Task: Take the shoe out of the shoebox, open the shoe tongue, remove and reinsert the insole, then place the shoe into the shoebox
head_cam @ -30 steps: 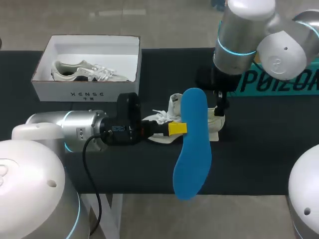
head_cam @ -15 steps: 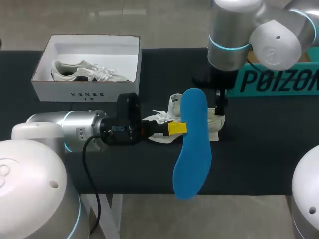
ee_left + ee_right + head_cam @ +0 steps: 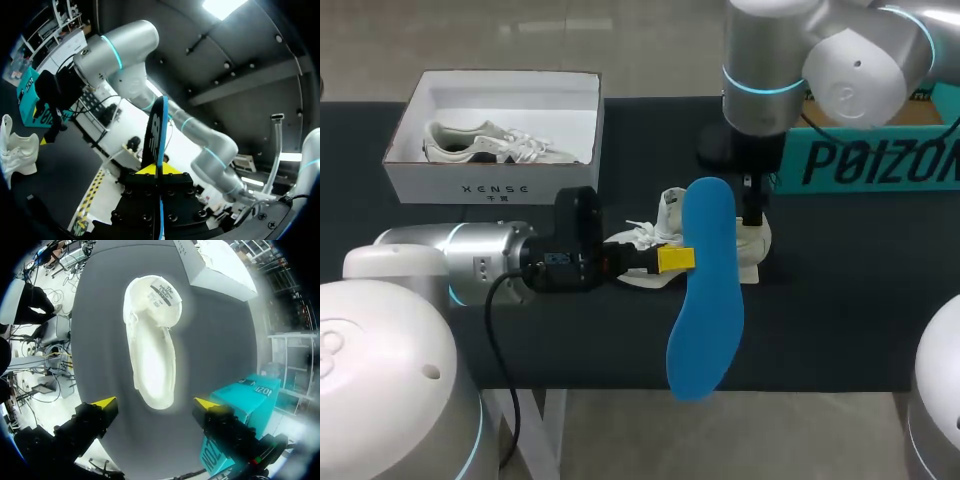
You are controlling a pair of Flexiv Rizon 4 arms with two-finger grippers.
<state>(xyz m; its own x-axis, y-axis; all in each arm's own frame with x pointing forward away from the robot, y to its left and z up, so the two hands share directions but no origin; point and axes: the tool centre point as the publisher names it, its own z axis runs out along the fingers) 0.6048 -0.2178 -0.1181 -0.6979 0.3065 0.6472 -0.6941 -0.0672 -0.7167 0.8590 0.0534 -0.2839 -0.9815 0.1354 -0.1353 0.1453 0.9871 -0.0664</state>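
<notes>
Our left gripper is clenched on the blue insole, whose length runs from 12 to 6 o'clock in the head view; the white shoe lies on the black table, partly hidden behind the insole. Our right gripper hangs straight above the shoe, fingers spread wide and gripping nothing; the shoebox, holding 1 more shoe, sits at the shoe's 10 o'clock; a teal box stands at its 2 o'clock.
</notes>
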